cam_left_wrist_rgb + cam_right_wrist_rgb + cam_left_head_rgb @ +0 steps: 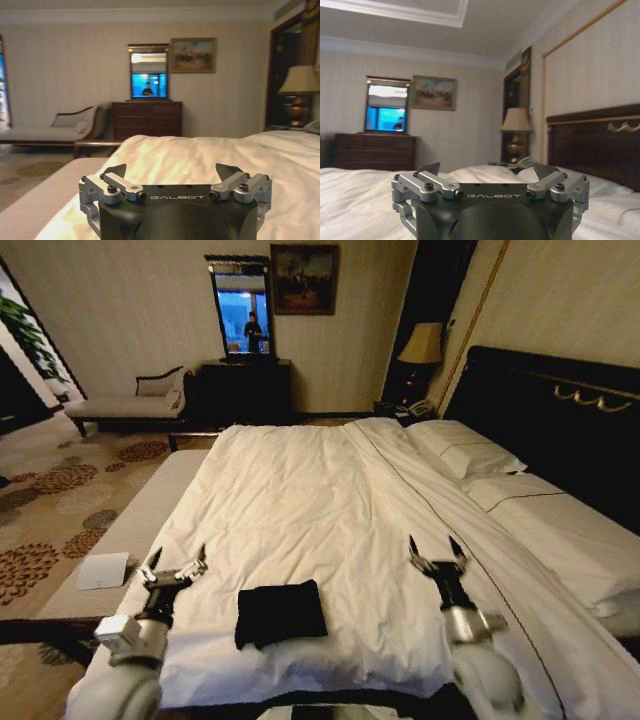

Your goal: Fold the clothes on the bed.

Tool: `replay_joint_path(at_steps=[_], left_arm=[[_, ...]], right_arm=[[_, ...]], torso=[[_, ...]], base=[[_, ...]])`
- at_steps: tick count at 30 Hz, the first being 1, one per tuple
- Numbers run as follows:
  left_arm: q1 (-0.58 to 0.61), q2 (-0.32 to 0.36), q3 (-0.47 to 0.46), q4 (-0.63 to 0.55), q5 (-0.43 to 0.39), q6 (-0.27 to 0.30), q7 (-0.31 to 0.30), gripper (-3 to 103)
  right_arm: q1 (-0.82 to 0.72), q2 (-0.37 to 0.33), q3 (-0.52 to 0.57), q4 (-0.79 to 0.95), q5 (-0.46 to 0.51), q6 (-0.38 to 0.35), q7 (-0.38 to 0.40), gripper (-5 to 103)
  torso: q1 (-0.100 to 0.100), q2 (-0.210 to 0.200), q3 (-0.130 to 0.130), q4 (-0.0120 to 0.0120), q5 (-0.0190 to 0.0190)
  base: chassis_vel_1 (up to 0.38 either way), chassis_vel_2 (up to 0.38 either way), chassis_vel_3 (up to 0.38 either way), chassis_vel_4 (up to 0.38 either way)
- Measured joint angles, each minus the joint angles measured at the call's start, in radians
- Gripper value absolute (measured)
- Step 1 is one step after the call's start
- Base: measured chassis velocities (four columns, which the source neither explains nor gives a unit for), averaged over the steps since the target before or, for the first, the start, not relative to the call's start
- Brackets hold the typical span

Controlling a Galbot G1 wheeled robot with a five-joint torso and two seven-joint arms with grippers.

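**T-shirt folded at the foot of the bed, both claws held clear**

T-shirt (281, 613), black and already gathered into a compact rectangle, is seen lying flat on the white duvet (300, 510) near the foot edge of the bed (560, 420). No lettering can be made out on it. Taking the shirt as the landmark, the left gripper (178, 565) is held just to its left and slightly beyond it, and the right gripper (438, 553) is held well to its right, also a little beyond. Neither is touching the fabric. Both claws are spread wide and hold nothing; the same wide spread is shown at the left gripper (171, 171) and at the right gripper (487, 169) from the wrists, each pointed level toward the far wall. This flanking, raised pose is judged to keep the fingers off the cloth so the fold is not disturbed. The folding is judged to be largely done. Beyond the shirt, the pillows (465, 448) lie side by side along the dark headboard (545, 410).
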Motion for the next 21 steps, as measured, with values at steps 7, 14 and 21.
replay_joint_path(at_steps=[7, 14, 21], left_arm=[[0.026, 0.007, -0.004, -0.052, -0.029, -0.013, 0.048, 100], [0.023, 0.008, -0.008, -0.053, -0.035, -0.008, 0.051, 100], [0.021, 0.008, -0.01, -0.052, -0.036, -0.007, 0.05, 100]], right_arm=[[-0.085, 0.075, -0.025, 0.12, -0.1, -0.009, 0.018, 100], [-0.081, 0.074, -0.029, 0.12, -0.1, -0.01, 0.011, 100], [-0.077, 0.072, -0.032, 0.115, -0.095, -0.01, 0.009, 100]], torso=[[0.0, 0.0, 0.0, 0.0003, 0.0002], [0.0, 0.0, 0.0, 0.0003, 0.0004], [0.0, 0.0, 0.0, 0.0004, 0.0004]], base=[[0.0, 0.0, 0.0, 0.0], [0.0, 0.0, 0.0, 0.0], [0.0, 0.0, 0.0, 0.0]])
